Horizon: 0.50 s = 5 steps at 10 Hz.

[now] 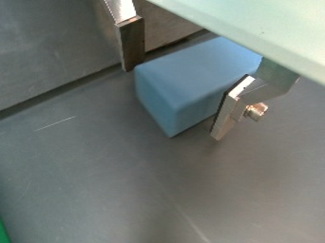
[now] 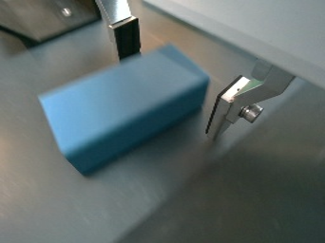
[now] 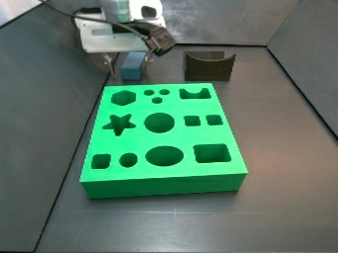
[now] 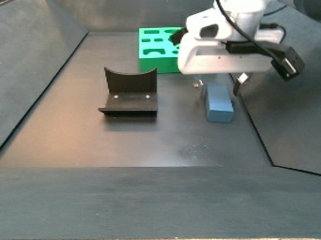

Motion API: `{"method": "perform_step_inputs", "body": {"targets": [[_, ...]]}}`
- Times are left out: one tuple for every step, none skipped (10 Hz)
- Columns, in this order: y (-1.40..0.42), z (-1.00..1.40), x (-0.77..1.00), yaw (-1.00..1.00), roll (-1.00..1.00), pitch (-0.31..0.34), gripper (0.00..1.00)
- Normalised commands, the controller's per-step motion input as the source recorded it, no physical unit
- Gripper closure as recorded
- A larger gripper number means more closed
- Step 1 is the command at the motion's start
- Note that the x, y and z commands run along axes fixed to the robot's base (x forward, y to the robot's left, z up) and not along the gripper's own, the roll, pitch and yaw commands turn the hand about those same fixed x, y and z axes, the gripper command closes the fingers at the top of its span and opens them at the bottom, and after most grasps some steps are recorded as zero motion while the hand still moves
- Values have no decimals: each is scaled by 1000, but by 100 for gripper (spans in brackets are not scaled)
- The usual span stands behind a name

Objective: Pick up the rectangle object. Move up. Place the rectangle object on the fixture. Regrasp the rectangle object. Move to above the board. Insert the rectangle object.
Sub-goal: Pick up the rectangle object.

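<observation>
On the dark grey matte worktop [image 4: 150,150], enclosed by dark panel walls, the rectangle object [image 4: 221,99] lies flat, just beside the board [image 3: 165,138] and apart from the fixture [image 4: 129,94]. Claw [image 1: 178,90] sits low over the block, fingers [image 2: 233,106] apart on either side of it, not clamped. Surface shows faint scratches in a wrist view.

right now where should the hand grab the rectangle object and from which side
Take the rectangle object across its narrow width, on the two long side faces, coming straight down from above. It lies flat on the floor with its top free, and the hand is already open over one end, a finger on each side. The fixture stands apart, so it likely won't interfere.
</observation>
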Motion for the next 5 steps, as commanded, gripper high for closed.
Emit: {"method": "perform_step_inputs", "body": {"targets": [[0,0,0,0,-6,0,0],[0,0,0,0,0,0,0],[0,0,0,0,0,0,100],[0,0,0,0,0,0,100],[0,0,0,0,0,0,100]]}}
